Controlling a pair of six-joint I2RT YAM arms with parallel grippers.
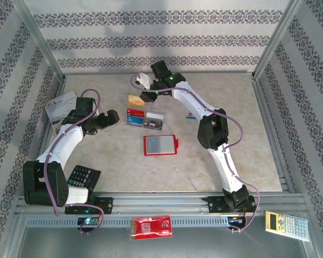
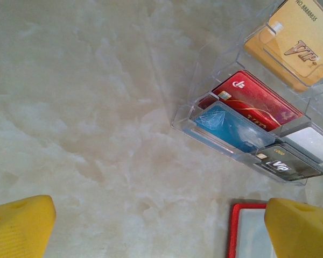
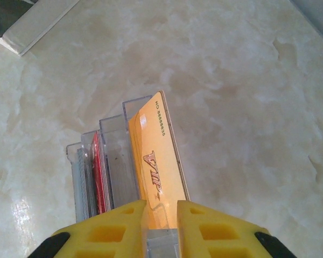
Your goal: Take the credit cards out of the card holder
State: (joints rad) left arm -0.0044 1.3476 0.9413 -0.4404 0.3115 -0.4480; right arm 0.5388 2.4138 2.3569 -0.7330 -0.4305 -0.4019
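1. The card holder (image 1: 145, 119), a clear plastic stand with stepped slots, stands near the middle of the desk (image 1: 247, 161), a little toward the far edge.
2. The orange-yellow card (image 3: 156, 156) stands upright in its farthest slot. The blue card (image 2: 231, 126), a red card (image 2: 258, 102) and a black card (image 2: 285, 161) sit in the nearer slots.
3. The right gripper (image 3: 161, 207) is over the holder, its fingers (image 3: 118, 231) nearly closed above the orange-yellow card. They do not press it.
4. The left gripper (image 2: 161, 215) is wide open and holds nothing, left of the holder.
5. A red wallet (image 1: 160, 145) lies open just on the near side of the holder.
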